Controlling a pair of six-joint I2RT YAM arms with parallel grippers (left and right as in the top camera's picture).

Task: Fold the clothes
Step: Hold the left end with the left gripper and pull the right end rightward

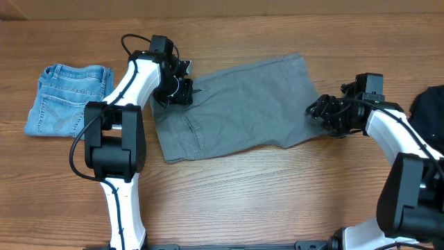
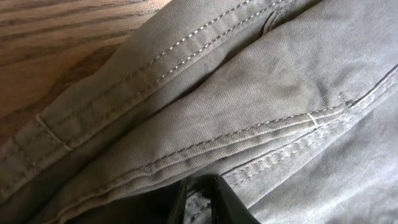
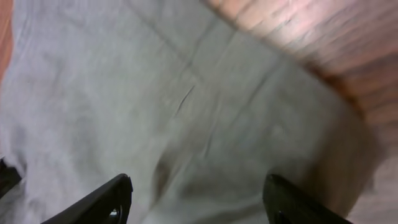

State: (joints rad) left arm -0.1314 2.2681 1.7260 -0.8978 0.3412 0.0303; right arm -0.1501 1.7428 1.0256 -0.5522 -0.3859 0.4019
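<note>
Progress first: denim shorts lay folded at the left of the worktop, so you could count that one done, as far as the overhead showed. Black garment sat at the right edge, mostly out of frame. It was prob. not folded yet, but that couldn't be told for sure.

Grey shorts lay mid-worktop btwn your two arms, flat and a bit skewed, waistband end to the left and leg hem to the right. They showed as one plain panel w/ no split btwn legs, so I judged the lengthwise fold was already in.

Left fingers were pressed nearly together at the far-left waistband corner, pinching a stitched fold of the grey cloth. Right fingers were spread wide over the right-hand hem, w/ cloth beneath them but nothing clamped; the wrist view was blurred.

Left for you, by my reckoning: get a grip on the hem side, bring one end of the grey shorts over the other, flatten, then do the black garment. Roughly a third done, maybe a bit more.
</note>
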